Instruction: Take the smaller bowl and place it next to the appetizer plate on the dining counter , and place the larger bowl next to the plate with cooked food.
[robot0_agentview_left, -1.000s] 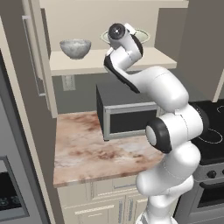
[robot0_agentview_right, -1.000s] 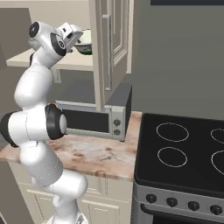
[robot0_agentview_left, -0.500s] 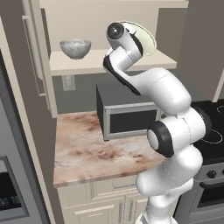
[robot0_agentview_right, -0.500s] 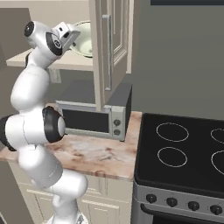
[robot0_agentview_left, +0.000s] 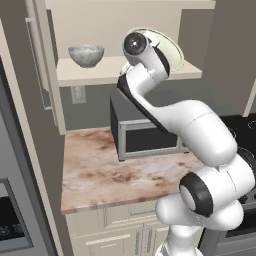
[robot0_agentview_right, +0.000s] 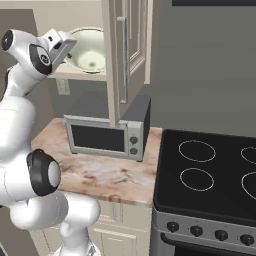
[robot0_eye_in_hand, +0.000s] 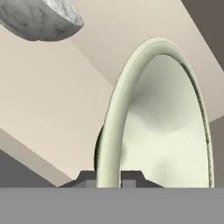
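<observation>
Closest to the base lay the marble surface (robot0_agentview_left: 112, 172), with a grey microwave (robot0_agentview_right: 107, 132) standing at its back and a black stove top (robot0_agentview_right: 210, 172) just beside it on the right. Above the microwave the white arm reached up to an open shelf (robot0_agentview_left: 107, 70). There the pincer (robot0_eye_in_hand: 108, 177) was clamped on the rim of the larger bowl (robot0_eye_in_hand: 164, 127), one finger on each side of the cream wall. The bowl was tipped up on edge, its pale inside showing in the right base view. Farther along the same shelf, well apart from it, the smaller bowl (robot0_agentview_left: 86, 55) stood upright, mottled grey-white. A pale cabinet door (robot0_agentview_right: 125, 55) hung just beside the larger bowl.
</observation>
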